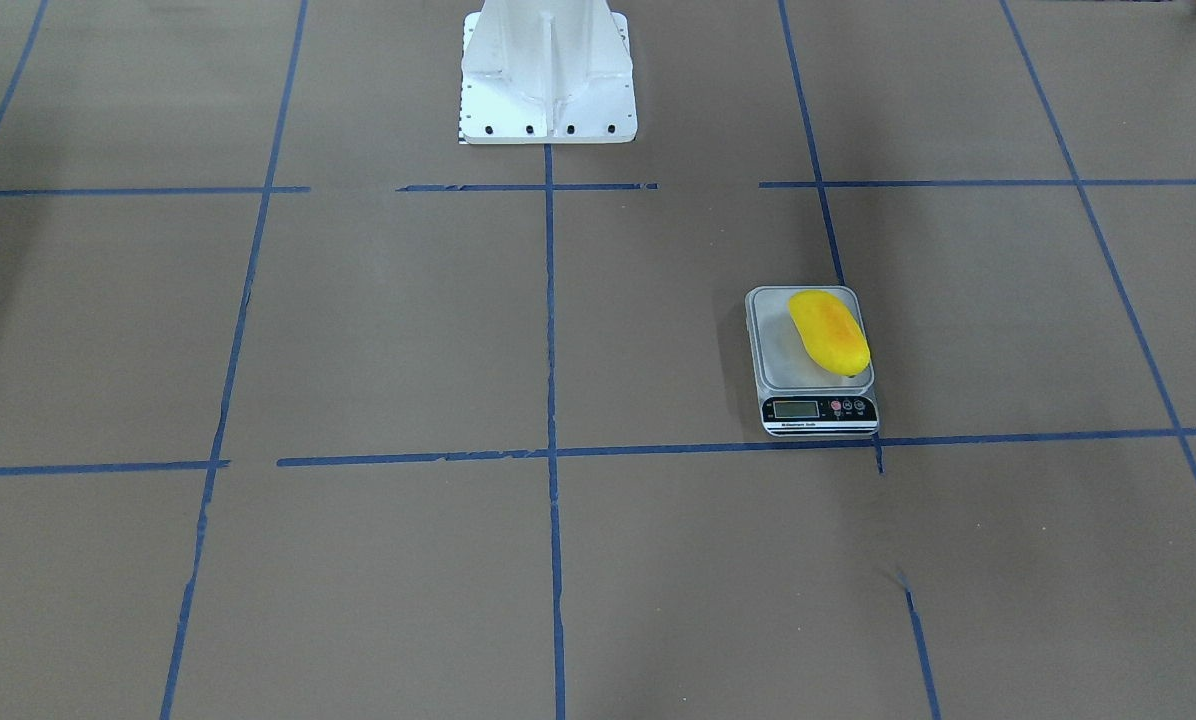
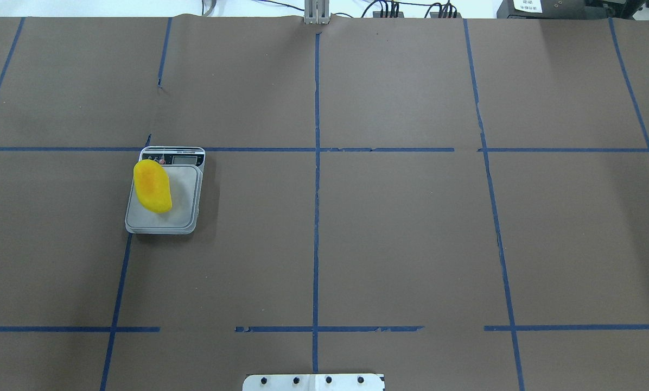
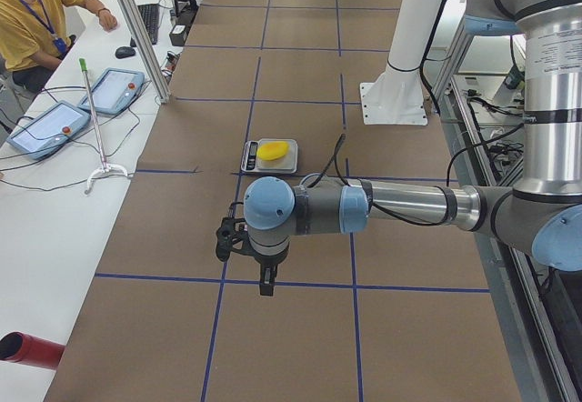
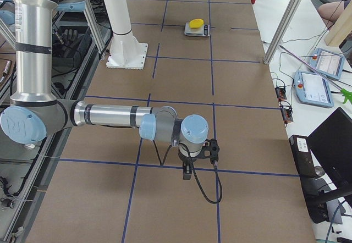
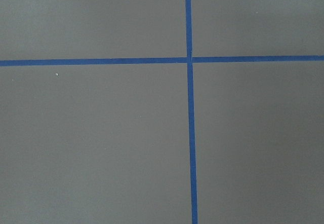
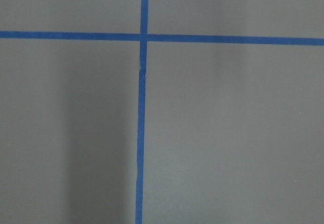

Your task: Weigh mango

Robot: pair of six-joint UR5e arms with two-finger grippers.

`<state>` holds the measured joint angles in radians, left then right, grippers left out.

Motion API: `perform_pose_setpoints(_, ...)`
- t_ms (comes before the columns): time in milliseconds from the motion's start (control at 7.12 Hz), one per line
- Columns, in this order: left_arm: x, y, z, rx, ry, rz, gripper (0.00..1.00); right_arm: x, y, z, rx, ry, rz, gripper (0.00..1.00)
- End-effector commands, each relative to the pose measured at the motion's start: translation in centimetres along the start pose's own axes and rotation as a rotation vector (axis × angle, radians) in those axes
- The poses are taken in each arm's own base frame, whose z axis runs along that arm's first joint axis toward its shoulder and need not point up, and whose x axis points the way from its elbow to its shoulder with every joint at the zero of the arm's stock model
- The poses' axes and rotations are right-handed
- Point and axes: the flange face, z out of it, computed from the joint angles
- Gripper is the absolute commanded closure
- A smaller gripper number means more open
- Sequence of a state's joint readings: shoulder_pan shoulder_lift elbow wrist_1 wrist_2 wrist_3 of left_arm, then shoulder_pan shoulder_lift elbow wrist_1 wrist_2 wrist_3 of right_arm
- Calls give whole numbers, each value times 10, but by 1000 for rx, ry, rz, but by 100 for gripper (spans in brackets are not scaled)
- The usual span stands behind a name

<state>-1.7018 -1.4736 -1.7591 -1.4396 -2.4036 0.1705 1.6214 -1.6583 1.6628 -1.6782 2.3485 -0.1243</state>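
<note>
The yellow mango (image 1: 828, 330) with an orange blush lies on the platform of a small grey digital scale (image 1: 788, 372), toward one side of it. It also shows in the overhead view (image 2: 152, 185) on the scale (image 2: 182, 213), left of centre. My left gripper (image 3: 265, 284) shows only in the exterior left view, well away from the scale (image 3: 250, 156) and nearer that camera, above the tape lines. My right gripper (image 4: 187, 172) shows only in the exterior right view, far from the mango (image 4: 195, 22). I cannot tell whether either is open or shut.
The white robot pedestal (image 1: 548, 80) stands at the table's robot side. Blue tape lines (image 2: 316, 179) grid the brown table. A side table with tablets (image 3: 45, 125) and a seated person (image 3: 27, 11) lies beyond the table's far edge. Both wrist views show only brown table and tape.
</note>
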Motion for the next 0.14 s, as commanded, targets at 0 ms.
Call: perform_pose_setpoints(0,9,-24,-12,26,0,33,0,0,1,1,-1,0,1,0)
